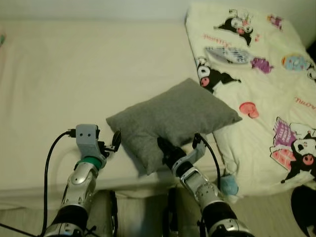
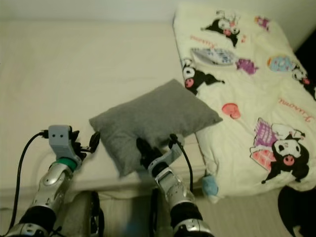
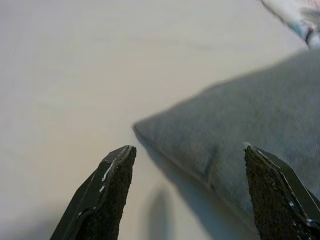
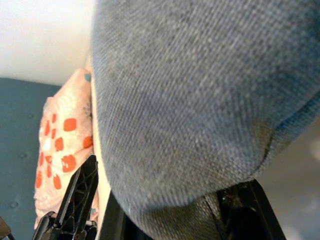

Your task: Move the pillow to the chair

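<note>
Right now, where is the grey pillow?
The pillow is held in the right pincer, partly lifted over the bed near its front edge, in the middle of the head view, beside the cartoon blanket on its right.

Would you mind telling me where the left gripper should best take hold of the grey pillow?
Probably the near-left corner of the pillow, approached from the robot's left. That corner tapers thin and is tilted over the bed, and the open left gripper already points at it, while the right gripper is at the front edge.

The pillow (image 1: 173, 121) is grey cloth, rough and matt. The bed (image 1: 74, 94) has smooth cream cloth. The blanket (image 1: 266, 98) is soft printed cloth. The arms (image 1: 81, 180) are shiny metal.
</note>
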Controlling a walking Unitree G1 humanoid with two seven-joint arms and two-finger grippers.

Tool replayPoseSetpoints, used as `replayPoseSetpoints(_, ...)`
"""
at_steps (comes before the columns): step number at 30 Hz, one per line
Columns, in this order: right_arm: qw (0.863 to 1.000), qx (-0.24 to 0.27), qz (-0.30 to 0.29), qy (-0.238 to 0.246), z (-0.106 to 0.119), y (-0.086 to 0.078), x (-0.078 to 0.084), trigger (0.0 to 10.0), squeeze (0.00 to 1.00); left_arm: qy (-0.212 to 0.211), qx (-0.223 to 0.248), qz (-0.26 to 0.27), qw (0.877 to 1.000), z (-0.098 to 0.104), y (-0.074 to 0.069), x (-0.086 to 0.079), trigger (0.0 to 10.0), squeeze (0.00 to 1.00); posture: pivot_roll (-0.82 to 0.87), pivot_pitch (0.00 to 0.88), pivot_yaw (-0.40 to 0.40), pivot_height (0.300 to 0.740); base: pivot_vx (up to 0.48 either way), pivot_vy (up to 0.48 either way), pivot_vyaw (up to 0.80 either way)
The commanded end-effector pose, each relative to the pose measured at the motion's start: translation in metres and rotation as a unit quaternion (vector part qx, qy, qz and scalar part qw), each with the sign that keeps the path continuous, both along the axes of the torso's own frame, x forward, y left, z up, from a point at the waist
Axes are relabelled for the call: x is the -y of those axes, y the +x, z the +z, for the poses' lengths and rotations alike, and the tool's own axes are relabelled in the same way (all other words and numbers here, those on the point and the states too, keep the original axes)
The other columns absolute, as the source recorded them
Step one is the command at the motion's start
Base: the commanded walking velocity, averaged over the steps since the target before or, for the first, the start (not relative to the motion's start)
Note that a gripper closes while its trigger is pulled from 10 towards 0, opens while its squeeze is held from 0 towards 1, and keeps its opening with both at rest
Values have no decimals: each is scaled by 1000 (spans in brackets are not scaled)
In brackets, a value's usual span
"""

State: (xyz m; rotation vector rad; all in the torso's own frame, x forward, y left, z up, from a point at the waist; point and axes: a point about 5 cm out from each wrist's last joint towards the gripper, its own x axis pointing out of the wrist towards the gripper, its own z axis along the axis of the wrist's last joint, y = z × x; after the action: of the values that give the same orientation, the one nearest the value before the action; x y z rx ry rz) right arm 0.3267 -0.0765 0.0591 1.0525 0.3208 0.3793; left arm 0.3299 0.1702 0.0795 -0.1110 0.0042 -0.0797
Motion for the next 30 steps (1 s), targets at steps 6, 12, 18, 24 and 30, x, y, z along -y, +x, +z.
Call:
replayPoseSetpoints(6,998,31,-21,40,14,7,-6,0,0,11,-12,-9,1000,-2,-1,12,10000,1000,9,0,-3,623,0,0,0)
replayPoseSetpoints(12,993,93,-53,59,39,16,10,0,0,25,19,-51,998,13,2,34,10000,59,-1,0,3,623,0,0,0)
replayPoseSetpoints(18,976,195,-94,0,80,17,27,0,0,35,53,-68,996,27,2,47,10000,0,-24,0,12,623,0,0,0)
replayPoseSetpoints(24,917,261,-199,-228,103,16,51,10000,0,34,75,-64,995,43,6,50,10000,0,-35,0,9,623,0,0,0)
replayPoseSetpoints(30,883,304,-221,-279,126,11,54,10000,0,26,84,-63,994,50,2,46,10000,0,-48,0,15,623,0,0,0)
